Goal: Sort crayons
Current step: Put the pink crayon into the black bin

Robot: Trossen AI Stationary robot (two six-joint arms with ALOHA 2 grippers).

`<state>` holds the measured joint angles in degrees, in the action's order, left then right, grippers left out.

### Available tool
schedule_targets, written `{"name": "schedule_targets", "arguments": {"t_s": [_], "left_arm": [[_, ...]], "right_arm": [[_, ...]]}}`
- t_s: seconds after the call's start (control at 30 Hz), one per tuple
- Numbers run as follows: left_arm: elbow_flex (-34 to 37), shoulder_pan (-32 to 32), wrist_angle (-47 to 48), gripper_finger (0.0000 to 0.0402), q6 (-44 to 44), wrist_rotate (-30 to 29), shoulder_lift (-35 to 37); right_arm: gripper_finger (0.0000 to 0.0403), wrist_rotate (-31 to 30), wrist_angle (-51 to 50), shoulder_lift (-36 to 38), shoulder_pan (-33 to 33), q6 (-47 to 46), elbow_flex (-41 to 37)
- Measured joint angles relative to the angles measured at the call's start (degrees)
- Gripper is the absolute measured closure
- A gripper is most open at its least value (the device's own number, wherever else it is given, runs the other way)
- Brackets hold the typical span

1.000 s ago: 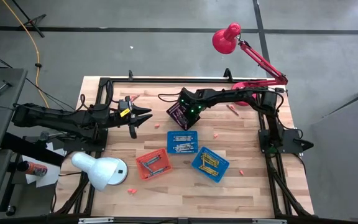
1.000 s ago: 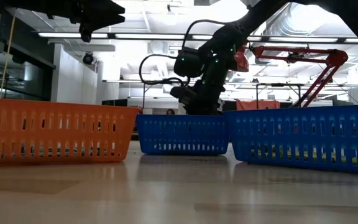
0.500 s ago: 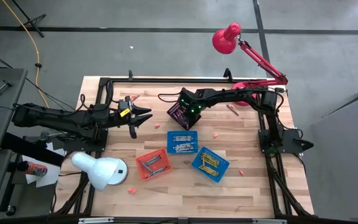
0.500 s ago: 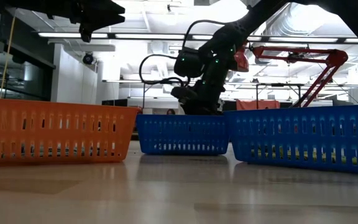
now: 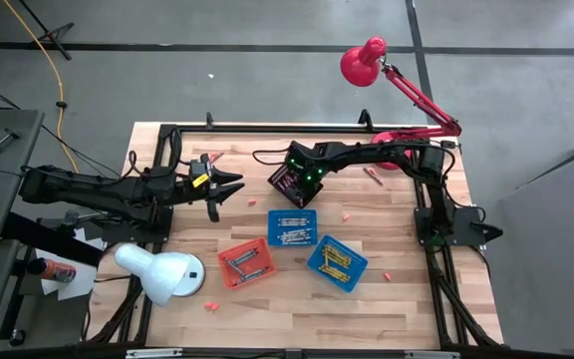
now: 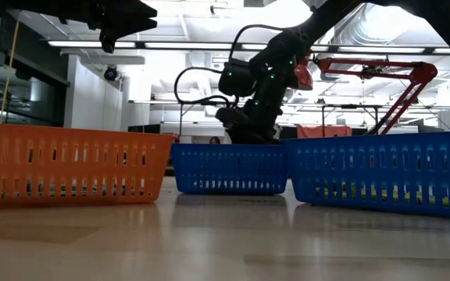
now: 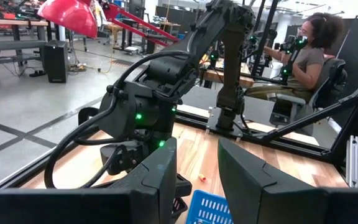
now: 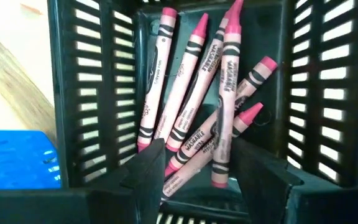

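Directly under the right gripper (image 8: 194, 163), jaws apart and empty, pink crayons (image 8: 194, 106) lie heaped in the black basket (image 5: 289, 183), long axes roughly along its reach. Loose crayons (image 5: 373, 177) lie nearest this arm. Left gripper (image 5: 235, 186) hovers well apart, half open; blue basket (image 5: 291, 227) sits beside.

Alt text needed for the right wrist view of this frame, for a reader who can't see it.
Pink paper-wrapped crayons lie jumbled inside a black slotted mesh basket, seen from directly above. The right gripper hovers open over them, holding nothing. A blue mesh basket's corner and pale wooden tabletop show alongside.
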<state>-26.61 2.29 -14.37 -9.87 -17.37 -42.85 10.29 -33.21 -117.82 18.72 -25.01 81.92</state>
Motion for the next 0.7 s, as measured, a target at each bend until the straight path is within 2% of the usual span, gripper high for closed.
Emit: {"name": "schedule_targets", "arguments": {"t_s": [0.17,0.4,0.53,0.7], "left_arm": [[0.0,0.0,0.0,0.0298,0.0,0.0,0.0],[0.0,0.0,0.0,0.0298,0.0,0.0,0.0],[0.0,0.0,0.0,0.0298,0.0,0.0,0.0],[0.0,0.0,0.4,0.0298,0.0,0.0,0.0]], "right_arm": [[0.0222,-0.5,-1.5,0.1,0.0,3.4,1.8],[0.0222,-4.3,-8.7,3.4,-0.1,11.1,7.4],[0.0222,-7.3,-10.0,9.2,-0.7,14.4,7.0],[0.0222,-9.3,-8.0,19.9,-1.9,16.4,1.4]]}}
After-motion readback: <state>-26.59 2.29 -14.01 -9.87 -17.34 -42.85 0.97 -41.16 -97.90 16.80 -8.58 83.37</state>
